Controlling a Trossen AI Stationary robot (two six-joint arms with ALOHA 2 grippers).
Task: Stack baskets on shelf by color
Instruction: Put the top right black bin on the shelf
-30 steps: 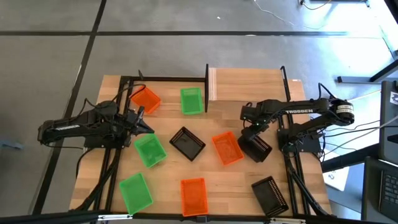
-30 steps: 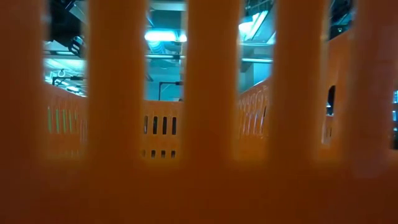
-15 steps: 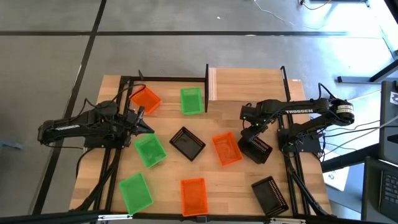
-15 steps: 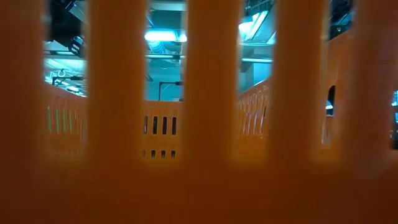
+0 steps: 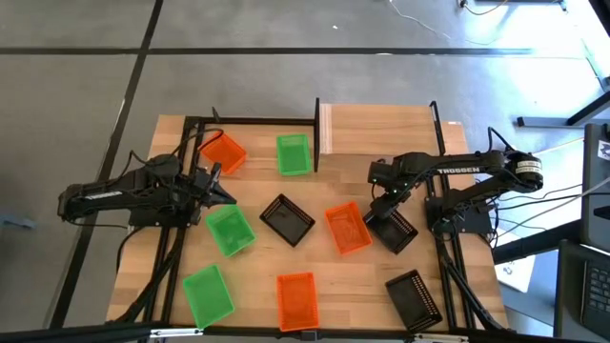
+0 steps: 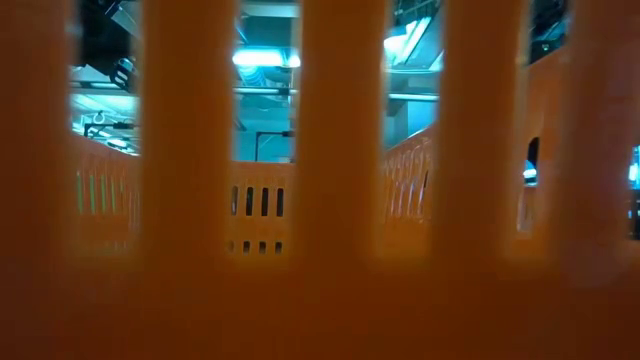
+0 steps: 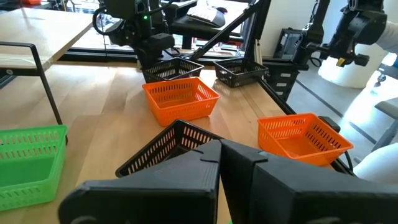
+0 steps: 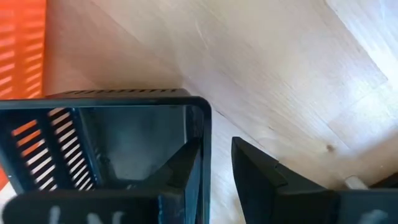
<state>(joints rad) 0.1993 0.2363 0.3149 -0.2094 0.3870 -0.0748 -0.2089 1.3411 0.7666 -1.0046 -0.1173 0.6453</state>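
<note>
Slightly shifted since a second ago, the black basket [image 5: 393, 229] under the right hand [image 5: 381, 211] now lies a little flatter and closer to the orange basket [image 5: 348, 228] beside it; nothing else has moved. The right hand stands part open, one finger inside the black basket's wall [image 8: 200, 149] and the other finger [image 8: 261, 174] outside it, straddling the rim without visibly squeezing it. This basket is a small rectangular tray with slotted mesh sides, tilted on the surface [image 5: 362, 276], and the orange one shows through its slots in the right wrist view.

Outward from there, a second black basket [image 5: 287, 219] lies mid-surface and a third black basket [image 5: 415, 298] sits near the front right corner. Another orange basket [image 5: 296, 301] rests at the front edge, hard against the low camera, so its bars [image 6: 330, 130] block nearly all of that view. A third orange basket [image 5: 223, 152] lies at the back left, near a green basket [image 5: 294, 154]. Two more green baskets lie left of centre [image 5: 230, 230] and at the front left [image 5: 208, 294]. All baskets seen are empty.

The shelf [image 5: 381, 129], a pale plank with black uprights, stands at the back right with no basket on it.

The left hand [image 5: 212, 183] waits over the left side, fingers closed together, holding nothing.
</note>
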